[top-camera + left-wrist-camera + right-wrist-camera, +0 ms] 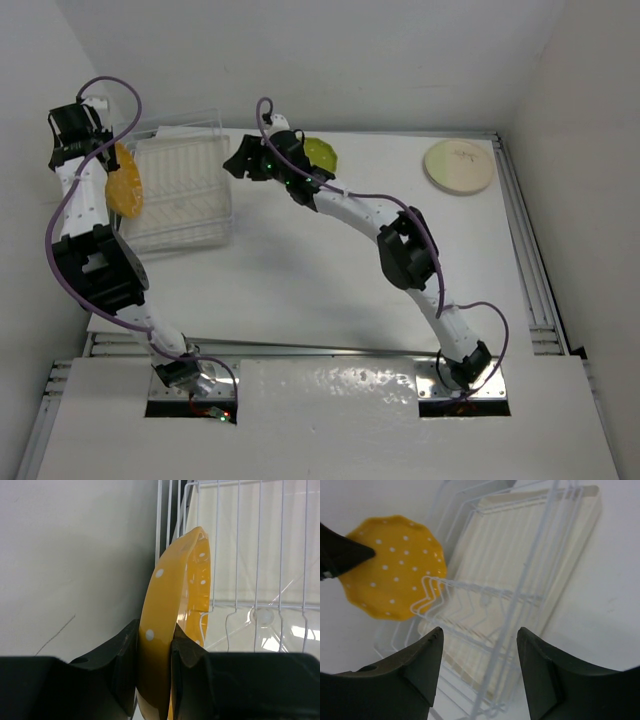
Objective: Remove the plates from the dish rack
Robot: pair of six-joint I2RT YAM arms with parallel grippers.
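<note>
The left claw [156, 646] is pinching the rim of the orange dotted plate [172, 580], which stands on edge in the 9 o'clock end of the dish rack [185, 200]. The rack sits at 10 o'clock on the surface [300, 270], with no other plates in its slots. The right claw [479, 632] hangs over the rack's 3 o'clock side, fingers spread and holding nothing. A lime green plate [322, 153] lies at 12 o'clock, partly hidden behind the right arm. A cream plate [459, 166] lies flat at 2 o'clock.
</note>
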